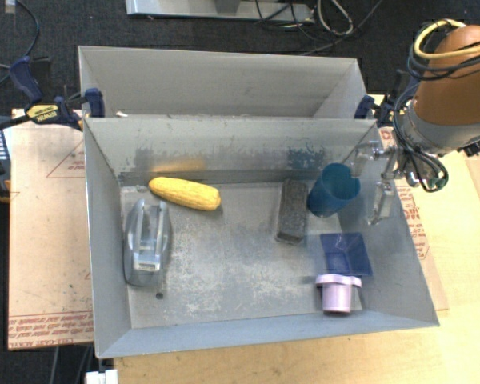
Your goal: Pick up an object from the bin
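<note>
My gripper [379,206] hangs over the bin's right wall, above the sloping side and just right of a dark blue cup [333,190]. The cup lies tilted against the back right of the floor, and nothing shows in the gripper. A dark grey oblong block [291,210] lies just left of the cup. In front of the cup, a flat blue square piece [346,253] rests on the floor, with a small lilac cup [337,293] at its near edge.
A yellow corn cob [185,193] lies at the back left. A clear plastic, holder-like thing [146,237] lies along the left wall. The arm and its orange cover stand outside the bin's right rim. Bare floor stretches across the middle and front.
</note>
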You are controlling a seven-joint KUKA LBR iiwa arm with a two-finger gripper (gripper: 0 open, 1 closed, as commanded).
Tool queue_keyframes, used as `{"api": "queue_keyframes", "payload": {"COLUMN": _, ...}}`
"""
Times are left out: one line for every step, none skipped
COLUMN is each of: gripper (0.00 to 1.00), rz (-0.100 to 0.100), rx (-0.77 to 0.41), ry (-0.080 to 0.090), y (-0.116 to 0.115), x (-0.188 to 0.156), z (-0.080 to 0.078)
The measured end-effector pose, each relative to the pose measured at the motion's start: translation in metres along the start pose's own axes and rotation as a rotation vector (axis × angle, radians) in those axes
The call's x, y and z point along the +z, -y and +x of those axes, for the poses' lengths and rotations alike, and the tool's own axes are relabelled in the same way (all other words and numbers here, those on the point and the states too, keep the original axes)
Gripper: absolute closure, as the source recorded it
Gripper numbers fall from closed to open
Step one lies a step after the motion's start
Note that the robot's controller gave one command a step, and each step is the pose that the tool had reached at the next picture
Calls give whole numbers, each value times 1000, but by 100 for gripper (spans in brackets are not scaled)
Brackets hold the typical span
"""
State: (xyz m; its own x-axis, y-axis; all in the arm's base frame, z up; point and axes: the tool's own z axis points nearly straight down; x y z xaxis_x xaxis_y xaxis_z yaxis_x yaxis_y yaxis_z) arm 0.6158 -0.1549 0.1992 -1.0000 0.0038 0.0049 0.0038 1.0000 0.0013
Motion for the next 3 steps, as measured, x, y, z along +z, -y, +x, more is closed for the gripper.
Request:
{"api": "queue_keyframes", "payload": {"gripper": 0, "rz": 1, "rx": -4, "ry": 8, "y": -1, "x": -5, "z": -2}}
{"api": "queue_keyframes", "payload": {"gripper": 0, "rz": 2, "rx": -389, "ry": 6, "y": -12, "x": 112, "z": 38}}
{"api": "queue_keyframes", "payload": {"gripper": 0, "rz": 5, "rx": -329, "ry": 17, "y": -51, "x": 40, "z": 53}}
